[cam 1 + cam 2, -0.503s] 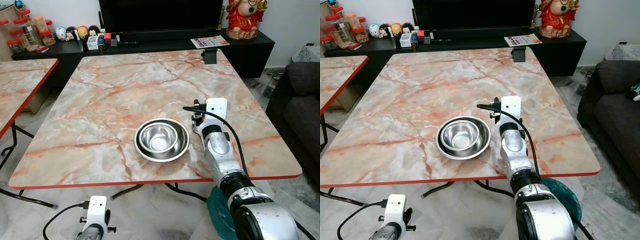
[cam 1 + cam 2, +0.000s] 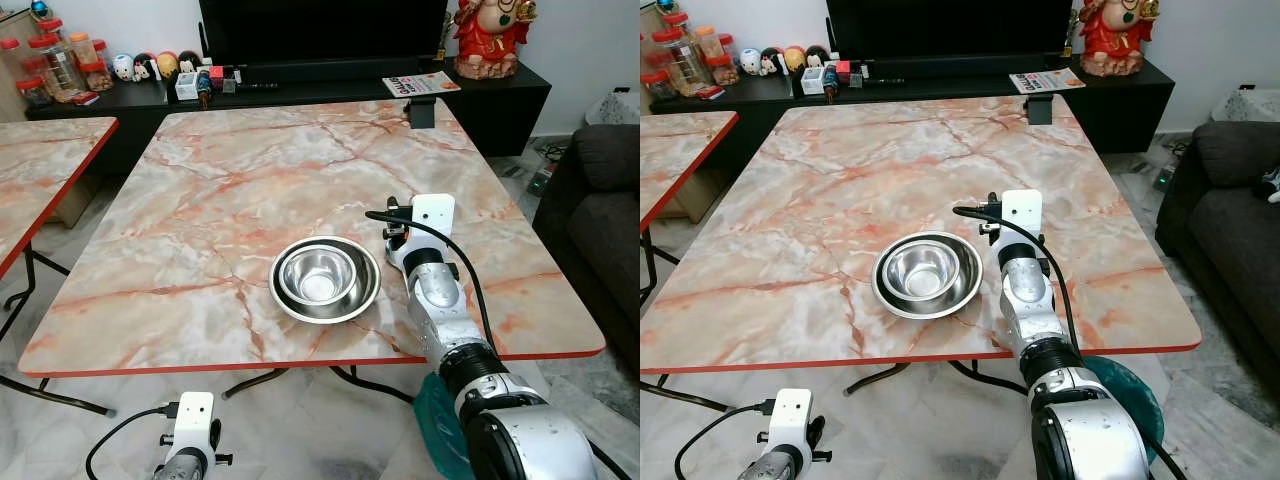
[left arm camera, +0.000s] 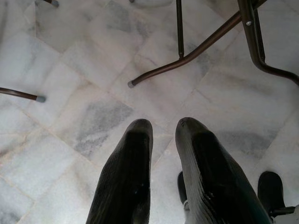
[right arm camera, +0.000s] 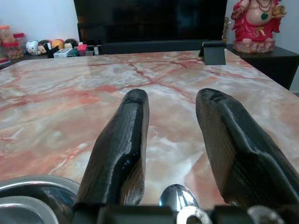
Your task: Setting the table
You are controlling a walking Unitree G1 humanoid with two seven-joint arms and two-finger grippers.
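**Spotter:** What's the head camera giving you?

**Operator:** I see a marble-pattern table with a red edge. Near its front edge sit two nested steel bowls. My right arm reaches over the table just beside them, on their right.

**Spotter:** And the left arm?

**Operator:** Hanging low below the front edge, over the tiled floor.

**Spotter:** Left wrist camera?

**Operator:** The left gripper points down at the floor tiles and brown table legs. Its fingers stand slightly apart with nothing between them.

**Spotter:** Right wrist camera?

**Operator:** The right gripper is low over the tabletop, fingers spread wide and holding nothing. A spoon lies on the table close in between the finger bases. The bowls' rim shows beside one finger. Far back, I see a red figurine on the black cabinet.
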